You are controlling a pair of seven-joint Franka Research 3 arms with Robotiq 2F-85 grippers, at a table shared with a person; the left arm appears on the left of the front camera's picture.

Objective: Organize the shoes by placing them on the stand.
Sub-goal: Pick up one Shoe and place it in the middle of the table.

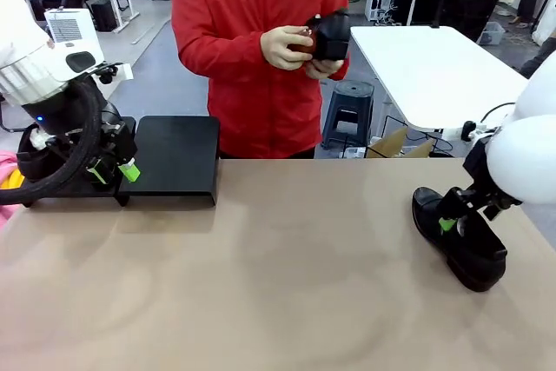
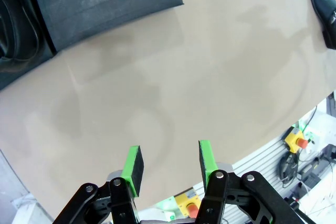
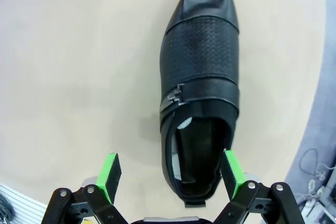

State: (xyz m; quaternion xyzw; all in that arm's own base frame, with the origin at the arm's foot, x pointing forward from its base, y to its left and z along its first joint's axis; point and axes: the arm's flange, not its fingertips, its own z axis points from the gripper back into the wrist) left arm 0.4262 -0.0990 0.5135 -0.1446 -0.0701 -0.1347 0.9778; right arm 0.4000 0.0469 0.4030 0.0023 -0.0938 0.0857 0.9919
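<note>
stand (image 1: 174, 154) on the table (image 1: 278, 293) far left, shoe (image 1: 478, 260) at right

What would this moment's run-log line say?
left gripper: open, empty, by stand | right gripper: open above shoe on table | person: holding another shoe

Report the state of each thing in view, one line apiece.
Black glossy leather dress shoe on the table: upright on its sole, unheld.
Second black shoe: held up in the person's hands.
Matte-black rectangular stand: right section bare, a black shoe on the left section.
Left gripper: open, empty.
Right gripper: open, above the first shoe.
</note>
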